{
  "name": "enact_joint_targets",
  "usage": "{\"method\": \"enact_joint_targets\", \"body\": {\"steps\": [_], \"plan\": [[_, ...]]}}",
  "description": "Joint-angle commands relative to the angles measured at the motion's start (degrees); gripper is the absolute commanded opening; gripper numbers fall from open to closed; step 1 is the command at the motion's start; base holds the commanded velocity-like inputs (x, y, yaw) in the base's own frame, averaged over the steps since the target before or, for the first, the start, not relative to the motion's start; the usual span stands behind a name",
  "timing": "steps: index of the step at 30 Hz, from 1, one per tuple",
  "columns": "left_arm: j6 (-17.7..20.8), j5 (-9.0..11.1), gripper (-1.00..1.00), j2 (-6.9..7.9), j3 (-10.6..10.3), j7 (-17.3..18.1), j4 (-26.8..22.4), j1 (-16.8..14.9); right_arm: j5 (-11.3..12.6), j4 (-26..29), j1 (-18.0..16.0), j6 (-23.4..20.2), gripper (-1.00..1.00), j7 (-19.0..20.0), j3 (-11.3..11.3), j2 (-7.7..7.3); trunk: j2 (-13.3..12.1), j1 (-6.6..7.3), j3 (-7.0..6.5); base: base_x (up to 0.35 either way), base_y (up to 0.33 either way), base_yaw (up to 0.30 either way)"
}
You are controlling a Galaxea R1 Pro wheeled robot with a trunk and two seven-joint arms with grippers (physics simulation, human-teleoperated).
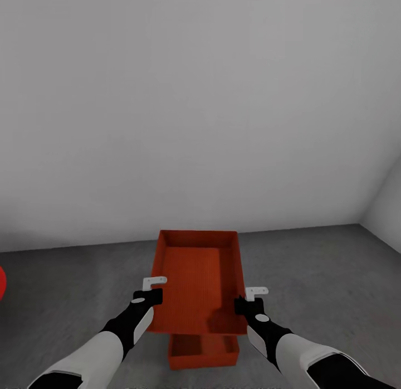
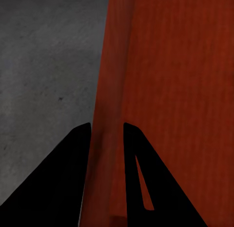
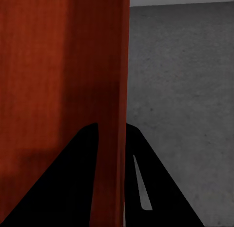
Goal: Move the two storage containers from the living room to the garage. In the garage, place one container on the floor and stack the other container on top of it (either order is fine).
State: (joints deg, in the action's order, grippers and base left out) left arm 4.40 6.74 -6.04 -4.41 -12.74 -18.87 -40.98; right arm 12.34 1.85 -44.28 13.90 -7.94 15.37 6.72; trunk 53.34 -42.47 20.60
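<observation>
Top bin [image 1: 197, 283]: held up btwn both hands, centre of head view, open side up, above the floor.
Low bin [image 1: 203, 351]: on floor [image 1: 323, 277] at 6 o'clock of top bin, partly hidden under it.
L hand [image 1: 154, 288]: pinching top bin's left wall [image 2: 105, 154], one finger each side.
R hand [image 1: 249, 300]: pinching its right wall [image 3: 113, 139], same way.
Wall [image 1: 200, 110]: plain grey-white, at 12.
Red shape [image 1: 2, 283]: at 9, cut by frame edge; can't tell what.

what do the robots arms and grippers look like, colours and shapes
In the head view both arms have glossy white forearm shells that narrow into black wrist sections, each with a small pale oval patch. The left gripper and right gripper are black with a small white bracket-like tip. In the wrist views the fingers are flat black wedges.
</observation>
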Motion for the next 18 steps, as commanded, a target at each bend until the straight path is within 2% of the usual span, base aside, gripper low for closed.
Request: {"method": "enact_joint_targets", "body": {"steps": [1, 18], "plan": [[0.43, -0.68, -1.0, 1.91, 2.8, -2.76, -0.31, -0.09, 1.02, -1.67, -0.02, 0.33, -1.0, -0.41, -1.04, -2.33, 0.05, 0.0, 0.15, 0.0, 0.0, 0.0], [0.43, -0.75, -1.0, 1.91, 2.74, -2.82, -0.31, -0.1, 1.04, -1.67, -0.02, 0.33, -1.0, -0.41, -1.05, -2.33, 0.05, 0.0, 1.73, 0.0, 0.0, 0.0]]}}
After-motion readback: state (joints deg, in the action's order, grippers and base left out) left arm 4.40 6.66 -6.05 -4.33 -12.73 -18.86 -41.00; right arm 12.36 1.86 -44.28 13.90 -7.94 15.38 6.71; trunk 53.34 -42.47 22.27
